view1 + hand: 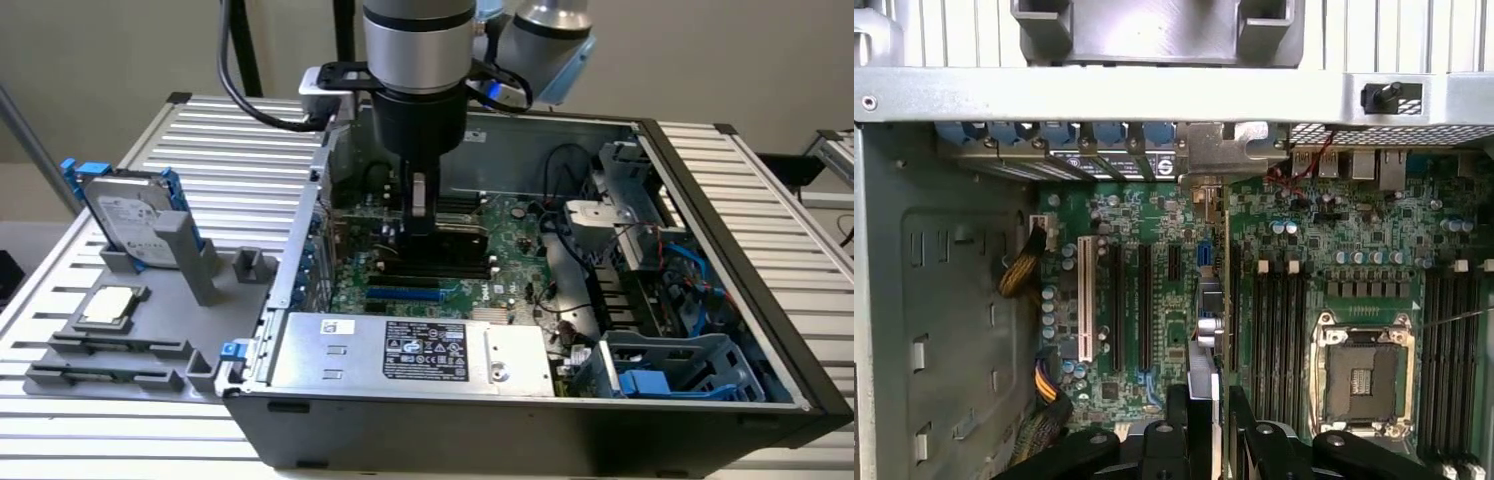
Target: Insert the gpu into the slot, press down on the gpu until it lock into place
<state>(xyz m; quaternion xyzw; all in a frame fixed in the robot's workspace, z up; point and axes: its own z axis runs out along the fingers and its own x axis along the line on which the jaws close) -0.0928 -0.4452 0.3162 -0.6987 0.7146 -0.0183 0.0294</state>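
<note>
My gripper reaches down into the open computer case, shut on the gpu. The card stands on edge over the green motherboard, its black face showing. In the wrist view the gpu appears edge-on as a thin strip between my two fingers, and its silver bracket lies against the case's rear wall. The bright blue slot shows just in front of the card's lower edge in the exterior view. I cannot tell whether the card's edge touches it.
A silver hard drive with blue rails and a CPU sit on a grey fixture outside the case. Inside are the power supply, a blue drive cage, the CPU socket, black memory slots and cables.
</note>
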